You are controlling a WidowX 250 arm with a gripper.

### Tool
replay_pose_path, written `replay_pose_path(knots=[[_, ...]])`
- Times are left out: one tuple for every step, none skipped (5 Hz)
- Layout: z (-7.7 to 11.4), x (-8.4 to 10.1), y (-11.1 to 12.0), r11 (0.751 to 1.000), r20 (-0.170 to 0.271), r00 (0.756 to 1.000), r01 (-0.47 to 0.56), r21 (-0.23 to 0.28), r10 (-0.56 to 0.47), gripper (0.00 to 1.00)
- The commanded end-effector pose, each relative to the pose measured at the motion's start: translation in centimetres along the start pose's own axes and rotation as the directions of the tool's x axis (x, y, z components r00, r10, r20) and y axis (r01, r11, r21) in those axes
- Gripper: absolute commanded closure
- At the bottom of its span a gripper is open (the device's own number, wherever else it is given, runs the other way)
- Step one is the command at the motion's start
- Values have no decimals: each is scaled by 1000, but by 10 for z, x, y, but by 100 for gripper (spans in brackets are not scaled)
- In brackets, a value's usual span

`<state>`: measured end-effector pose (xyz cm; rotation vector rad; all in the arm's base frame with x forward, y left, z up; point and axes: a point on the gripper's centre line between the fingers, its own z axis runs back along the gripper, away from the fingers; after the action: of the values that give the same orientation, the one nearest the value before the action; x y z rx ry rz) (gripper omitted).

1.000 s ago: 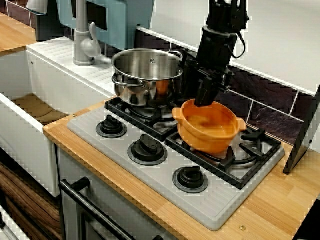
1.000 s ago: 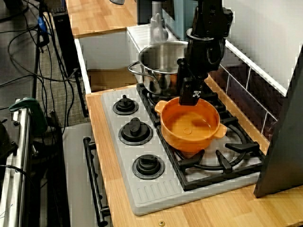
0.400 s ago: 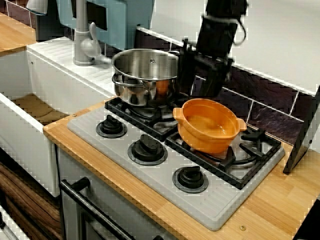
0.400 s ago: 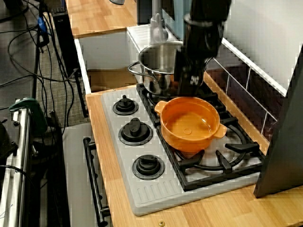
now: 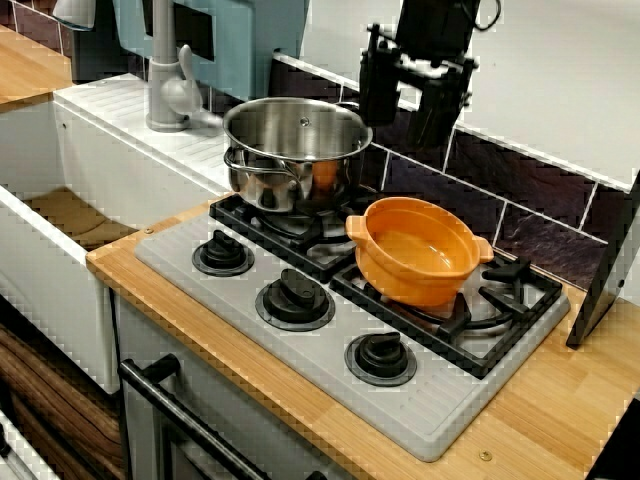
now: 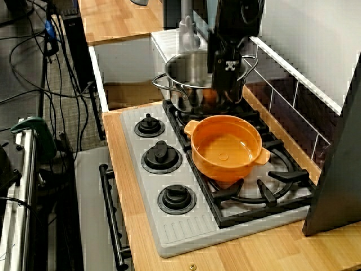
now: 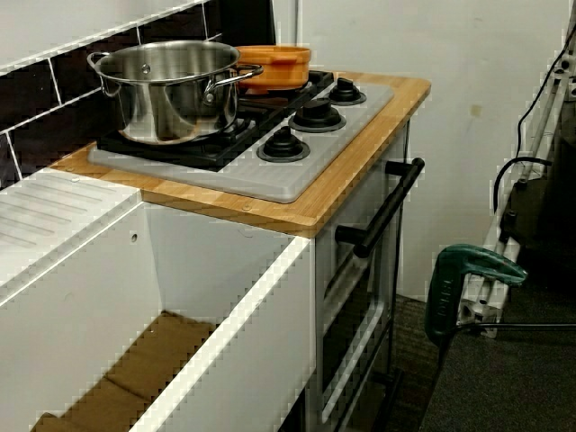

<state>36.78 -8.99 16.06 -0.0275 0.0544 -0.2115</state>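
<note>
The grey stove (image 5: 300, 350) sits on the wooden tabletop (image 5: 560, 400). The big steel pot (image 5: 290, 150) has the orange pot (image 5: 415, 250) at its 4 o'clock. The claw (image 5: 404, 120) hangs above them, wide open and empty. If it came down crooked, it might bump a rim.

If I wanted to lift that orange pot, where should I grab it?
Probably take the orange pot by its rim at the ear handle farthest from the steel pot, from straight above: it sits upright and open-topped, and the steel pot crowds the other side.
</note>
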Motion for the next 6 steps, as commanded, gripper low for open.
replay_pose_path(knots=[[75, -12, -18, 995, 220, 974, 33, 92, -53, 0], [93, -11, -19, 995, 226, 971, 57, 84, -75, 0], [102, -12, -20, 995, 236, 967, 81, 60, -93, 0], [91, -15, -35, 992, 222, 967, 122, 40, -128, 0], [69, -19, -60, 986, 191, 967, 158, 57, -167, 0], [46, -25, -81, 980, 169, 967, 180, 83, -192, 0]])
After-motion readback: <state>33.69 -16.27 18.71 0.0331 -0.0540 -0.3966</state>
